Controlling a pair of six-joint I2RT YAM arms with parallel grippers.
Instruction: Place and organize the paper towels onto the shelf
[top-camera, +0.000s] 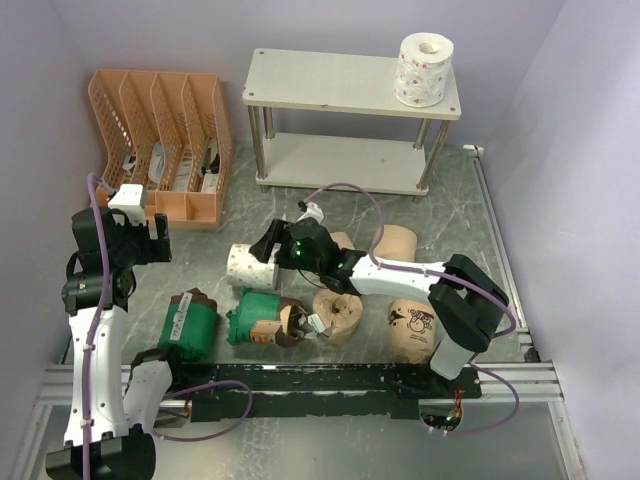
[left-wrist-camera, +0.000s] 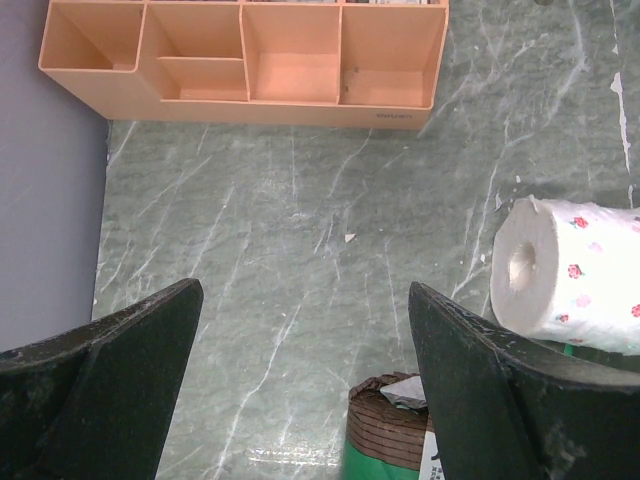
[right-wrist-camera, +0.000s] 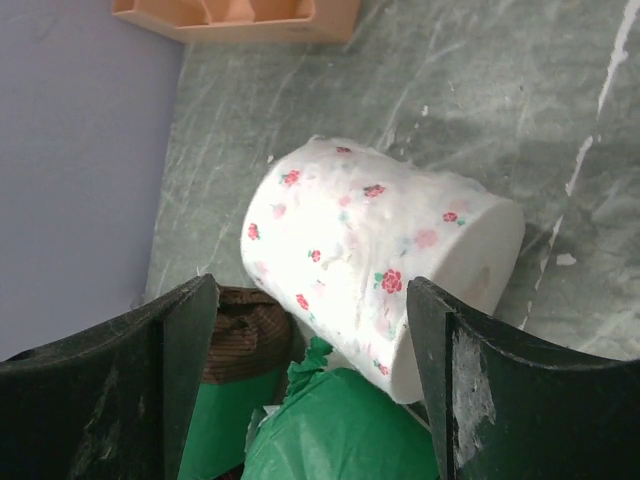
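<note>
One white paper towel roll with red specks stands on the right end of the shelf's top board. A second one lies on its side on the floor. My right gripper is open and hovers just above it; in the right wrist view the roll lies between and beyond the fingers. Two green-wrapped rolls, tan rolls and a cartoon-print brown roll lie near the front. My left gripper is open and empty over bare floor.
The orange file organizer stands at the back left, also in the left wrist view. The shelf's lower board holds nothing. Grey walls close in on both sides. A green roll's brown end lies just under the left gripper's right finger.
</note>
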